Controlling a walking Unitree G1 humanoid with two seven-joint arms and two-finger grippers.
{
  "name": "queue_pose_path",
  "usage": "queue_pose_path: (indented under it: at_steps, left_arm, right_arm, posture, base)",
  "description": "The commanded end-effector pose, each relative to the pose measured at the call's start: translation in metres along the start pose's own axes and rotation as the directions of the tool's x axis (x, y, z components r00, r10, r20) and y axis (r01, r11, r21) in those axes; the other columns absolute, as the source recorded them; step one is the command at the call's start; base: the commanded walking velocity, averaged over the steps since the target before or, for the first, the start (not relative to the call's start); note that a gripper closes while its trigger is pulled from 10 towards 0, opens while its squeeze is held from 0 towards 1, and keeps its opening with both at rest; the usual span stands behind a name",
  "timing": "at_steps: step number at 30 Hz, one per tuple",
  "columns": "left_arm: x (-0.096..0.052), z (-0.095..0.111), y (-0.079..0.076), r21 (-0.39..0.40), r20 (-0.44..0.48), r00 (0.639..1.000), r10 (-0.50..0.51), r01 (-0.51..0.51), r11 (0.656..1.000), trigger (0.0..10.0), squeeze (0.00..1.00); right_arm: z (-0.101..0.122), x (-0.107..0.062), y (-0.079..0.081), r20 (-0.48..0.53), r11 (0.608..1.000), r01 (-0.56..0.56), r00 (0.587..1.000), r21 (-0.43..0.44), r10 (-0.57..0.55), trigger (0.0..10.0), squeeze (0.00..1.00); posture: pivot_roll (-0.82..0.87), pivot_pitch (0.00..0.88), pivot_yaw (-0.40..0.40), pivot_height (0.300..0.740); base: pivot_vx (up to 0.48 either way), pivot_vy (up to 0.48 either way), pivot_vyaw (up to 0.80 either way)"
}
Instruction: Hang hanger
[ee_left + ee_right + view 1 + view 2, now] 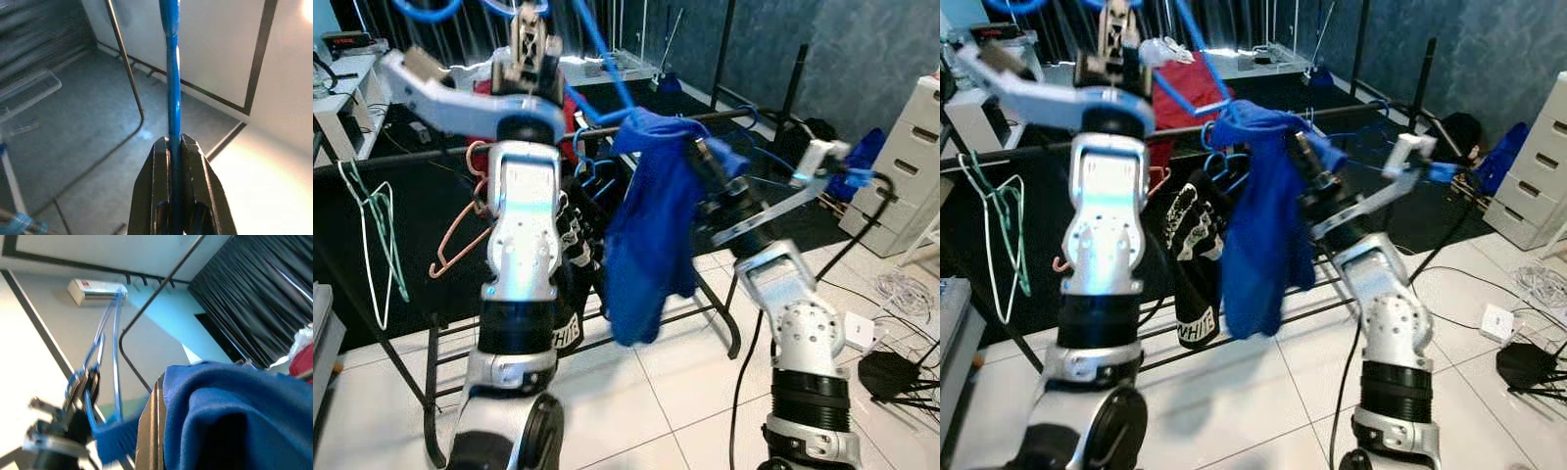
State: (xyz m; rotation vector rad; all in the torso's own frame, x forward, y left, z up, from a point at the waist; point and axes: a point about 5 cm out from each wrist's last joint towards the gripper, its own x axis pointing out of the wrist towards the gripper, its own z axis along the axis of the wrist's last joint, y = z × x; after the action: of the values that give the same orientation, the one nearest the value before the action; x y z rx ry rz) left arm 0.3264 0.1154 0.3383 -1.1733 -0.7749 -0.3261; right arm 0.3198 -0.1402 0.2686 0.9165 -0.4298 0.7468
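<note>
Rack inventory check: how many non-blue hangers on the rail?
3. A green hanger and a white hanger at the far left of the rail, and a pink hanger beside the left forearm. Others may be hidden behind the arms or the blue garment.

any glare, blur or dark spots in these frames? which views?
Left wrist view: sharp on the blue hanger pinched in the left gripper, with a blown-out glow at the frame's corner and edge. Right wrist view: blue garment soft and close up, washed-out bright wall. Eye views: right gripper slightly blurred under the garment, dark backdrop behind the rail.
</note>
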Motion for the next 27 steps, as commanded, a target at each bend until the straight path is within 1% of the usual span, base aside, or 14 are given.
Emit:
queue_pose_path:
  at_steps: [1,8,12,13,14,16,19,20,22,23,24,25,26,27]
  left_arm:
    - [-0.017,-0.015,0.005,-0.038,-0.006,0.999,0.035,-0.035,0.999,10.0,0.00]
    - [-0.026,-0.016,0.001,-0.023,-0.013,0.999,-0.037,0.037,0.999,10.0,0.00]
    - [-0.032,-0.019,-0.012,-0.101,-0.025,0.993,-0.119,0.116,0.988,10.0,0.00]
    - [-0.034,-0.019,-0.019,-0.153,-0.017,0.989,-0.148,0.143,0.978,10.0,0.00]
    - [-0.034,-0.019,-0.019,-0.153,-0.017,0.989,-0.148,0.143,0.978,10.0,0.00]
    - [-0.035,-0.018,-0.033,-0.288,0.021,0.983,-0.181,0.179,0.941,10.0,0.00]
    - [-0.035,-0.018,-0.033,-0.288,0.021,0.983,-0.181,0.179,0.941,10.0,0.00]
    - [-0.034,-0.018,-0.039,-0.342,0.039,0.981,-0.188,0.190,0.920,10.0,0.00]
    - [-0.034,-0.018,-0.039,-0.342,0.039,0.981,-0.188,0.190,0.920,10.0,0.00]
    - [-0.034,-0.022,-0.047,-0.397,0.045,0.977,-0.209,0.210,0.893,10.0,0.00]
    - [-0.034,-0.022,-0.047,-0.397,0.045,0.977,-0.209,0.210,0.893,10.0,0.00]
    - [-0.035,-0.028,-0.051,-0.432,0.038,0.973,-0.230,0.223,0.874,10.0,0.00]
    - [-0.035,-0.028,-0.051,-0.432,0.038,0.973,-0.230,0.223,0.874,10.0,0.00]
    - [-0.036,-0.033,-0.054,-0.456,0.026,0.969,-0.246,0.230,0.860,10.0,0.00]
  right_arm:
    - [0.008,0.006,0.007,0.045,0.999,-0.041,0.998,0.019,0.040,0.0,0.00]
    - [0.015,0.006,0.004,0.090,0.999,-0.025,0.996,0.042,0.022,0.0,0.00]
    - [0.015,0.007,-0.003,0.093,0.999,0.031,0.995,0.040,-0.035,0.0,0.00]
    - [0.014,0.007,-0.006,0.090,0.998,0.053,0.994,0.045,-0.057,0.0,0.00]
    - [0.014,0.007,-0.006,0.090,0.998,0.053,0.994,0.045,-0.057,0.0,0.00]
    - [0.011,0.009,-0.009,0.071,0.996,0.081,0.994,0.044,-0.084,0.0,0.00]
    - [0.011,0.009,-0.009,0.071,0.996,0.081,0.994,0.044,-0.084,0.0,0.00]
    - [0.008,0.010,-0.010,0.052,0.995,0.093,0.994,0.037,-0.095,0.0,0.00]
    - [0.008,0.010,-0.010,0.052,0.995,0.093,0.994,0.037,-0.095,0.0,0.00]
    - [-0.005,0.010,-0.007,-0.031,0.997,0.078,0.996,0.007,-0.078,0.0,0.00]
    - [-0.005,0.010,-0.007,-0.031,0.997,0.078,0.996,0.007,-0.078,0.0,0.00]
    - [-0.022,0.010,-0.001,-0.152,0.999,0.038,0.987,-0.032,-0.042,0.0,0.00]
    - [-0.022,0.010,-0.001,-0.152,0.999,0.038,0.987,-0.032,-0.042,0.0,0.00]
    - [-0.041,0.005,0.009,-0.294,0.998,-0.046,0.955,-0.048,0.030,0.0,0.00]
  posture:
    - [-0.02,0.000,0.015,0.740]
    - [-0.02,0.000,0.014,0.740]
    - [-0.02,0.000,0.010,0.740]
    - [-0.02,0.000,0.010,0.740]
    - [-0.02,0.000,0.010,0.740]
    - [-0.02,0.000,0.008,0.740]
    - [-0.02,0.000,0.008,0.740]
    - [-0.02,0.000,0.008,0.740]
    - [-0.02,0.000,0.008,0.740]
    - [-0.02,0.000,0.010,0.740]
    - [-0.02,0.000,0.010,0.740]
    - [-0.02,0.000,0.012,0.740]
    - [-0.02,0.000,0.012,0.740]
    - [-0.03,0.000,0.015,0.740]
  base:
    - [0.000,0.000,0.00]
    - [0.000,0.000,0.00]
    - [0.000,0.000,0.00]
    - [0.000,0.000,0.00]
    - [0.000,0.000,0.00]
    - [0.000,0.000,0.00]
    - [0.000,0.000,0.00]
    - [0.000,0.000,0.00]
    - [0.000,0.000,0.00]
    - [0.000,0.000,0.00]
    - [0.000,0.000,0.00]
    - [0.000,0.000,0.00]
    - [0.000,0.000,0.00]
    - [0.000,0.000,0.00]
